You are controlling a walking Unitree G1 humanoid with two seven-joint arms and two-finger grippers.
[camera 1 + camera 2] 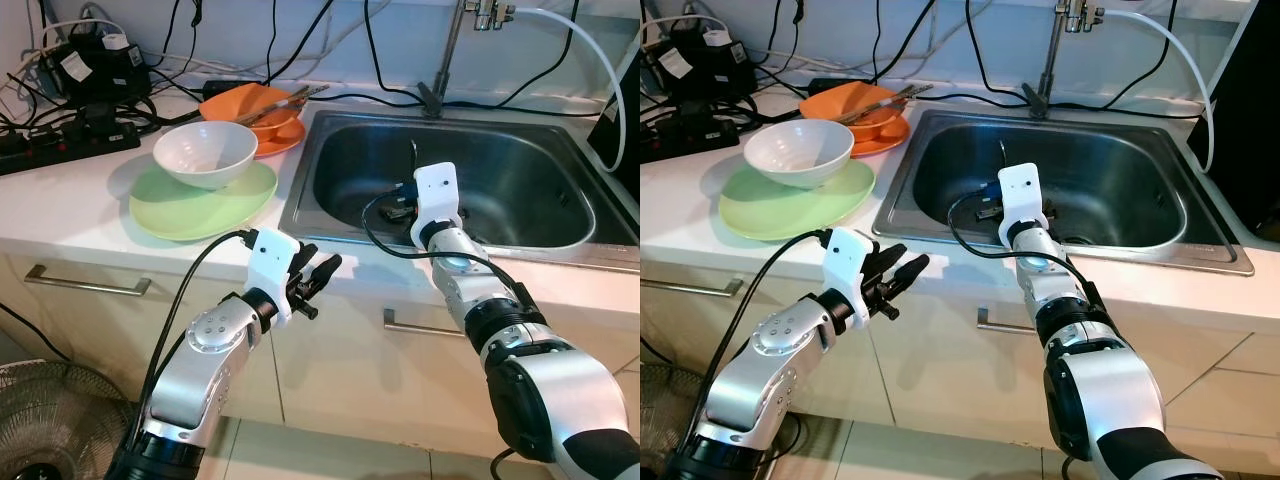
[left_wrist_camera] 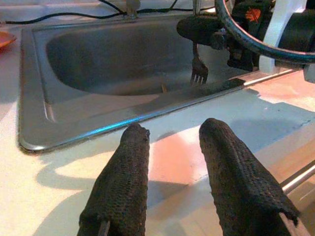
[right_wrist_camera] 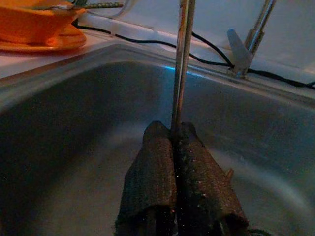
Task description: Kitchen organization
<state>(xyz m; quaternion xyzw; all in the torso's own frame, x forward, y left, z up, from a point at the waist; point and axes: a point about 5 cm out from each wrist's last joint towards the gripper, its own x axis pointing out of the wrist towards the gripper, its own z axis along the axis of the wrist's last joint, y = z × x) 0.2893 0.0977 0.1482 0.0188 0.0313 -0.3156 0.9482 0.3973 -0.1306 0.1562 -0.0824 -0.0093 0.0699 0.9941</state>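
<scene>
Right wrist view: right gripper (image 3: 176,135) fingers clenched on a fork (image 3: 181,59) inside the sink (image 1: 340,215), handle rising beyond the fingertips. Left gripper (image 2: 170,135) fingers spread, holding nothing, over the desk (image 2: 74,196) edge. White bowl (image 1: 205,152) sits on green plate (image 1: 190,208)

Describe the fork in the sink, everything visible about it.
The fork is slim, metal-looking and silver-grey. It hangs inside the steel sink, its tines pointing down in the left wrist view. The right end effector is shut on its handle, whose narrow shaft rises straight up from between the two black fingers. The tines touch nothing that can be made out.
</scene>
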